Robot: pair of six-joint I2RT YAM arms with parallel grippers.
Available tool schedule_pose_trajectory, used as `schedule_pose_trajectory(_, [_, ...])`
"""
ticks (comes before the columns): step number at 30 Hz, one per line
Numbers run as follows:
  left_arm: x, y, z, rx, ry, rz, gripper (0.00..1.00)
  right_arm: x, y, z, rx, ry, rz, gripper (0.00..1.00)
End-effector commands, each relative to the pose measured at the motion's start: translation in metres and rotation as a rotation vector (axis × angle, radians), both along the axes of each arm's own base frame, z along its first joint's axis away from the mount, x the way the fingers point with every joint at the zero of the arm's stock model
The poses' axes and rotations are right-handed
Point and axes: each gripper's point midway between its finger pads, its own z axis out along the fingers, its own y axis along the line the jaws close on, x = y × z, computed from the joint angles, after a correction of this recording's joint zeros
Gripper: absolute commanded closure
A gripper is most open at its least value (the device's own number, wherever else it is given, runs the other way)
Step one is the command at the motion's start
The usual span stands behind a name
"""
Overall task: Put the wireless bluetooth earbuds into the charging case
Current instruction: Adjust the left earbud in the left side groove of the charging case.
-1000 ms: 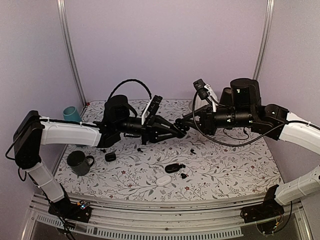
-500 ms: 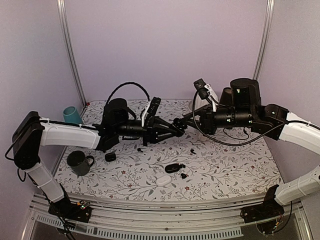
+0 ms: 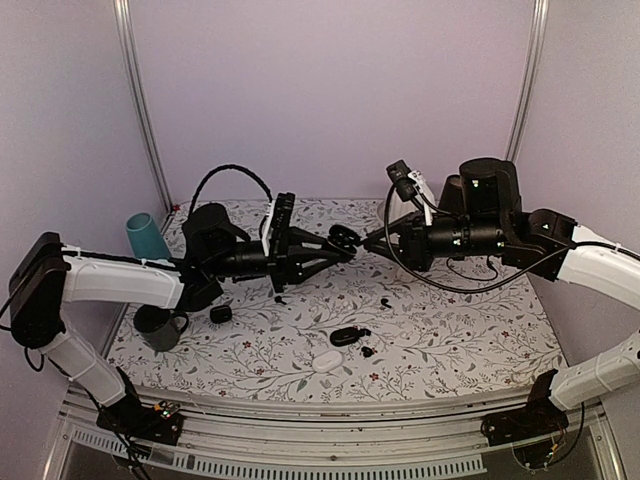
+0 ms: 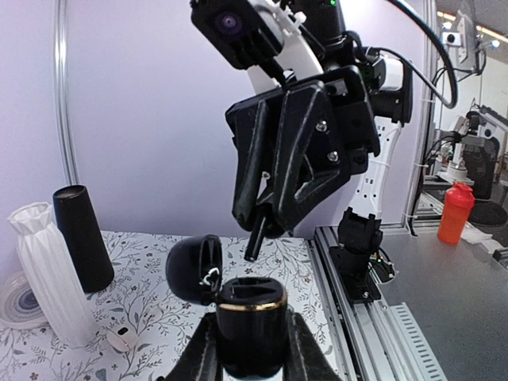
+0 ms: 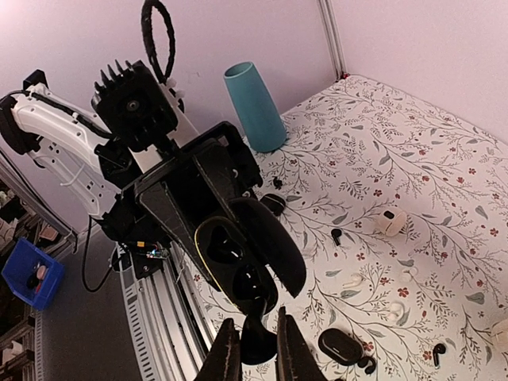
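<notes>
The left gripper (image 3: 333, 246) draws back to the left, and the two grippers part! It stays clamped on the glossy black pebble-shaped charging case (image 4: 252, 313), lid hinged open, up in the air over the floral tabletop (image 3: 450, 330). The right gripper (image 3: 371, 243) is pinched on a tiny black stemmed earbud (image 5: 255, 345), stem aimed at the case mouth but just short. It's not seated yet, and I reckon a fresh line-up is needed.

Open black charging case (image 4: 252, 317) aloft, lid up; black earbud (image 4: 255, 236) just above it
</notes>
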Motion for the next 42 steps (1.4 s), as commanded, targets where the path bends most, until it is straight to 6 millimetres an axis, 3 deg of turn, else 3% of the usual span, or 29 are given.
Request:
schedule_pose_trajectory(1, [-0.003, 0.009, 0.024, -0.073, -0.117, 0.016, 1.0, -0.004, 0.002, 0.002, 0.016, 0.023, 0.021, 0.95])
schedule_pose_trajectory(28, [-0.017, 0.004, 0.032, -0.121, -0.243, -0.011, 1.0, 0.003, 0.013, -0.025, -0.049, 0.141, 0.011, 0.95])
schedule_pose_trajectory(31, [-0.017, 0.0, 0.029, -0.105, -0.269, 0.01, 1.0, 0.007, 0.016, -0.015, -0.044, 0.151, 0.0, 0.95])
schedule_pose_trajectory(42, [-0.016, -0.01, 0.025, -0.093, -0.37, 0.109, 1.0, 0.022, 0.02, -0.036, -0.127, 0.281, -0.09, 0.94])
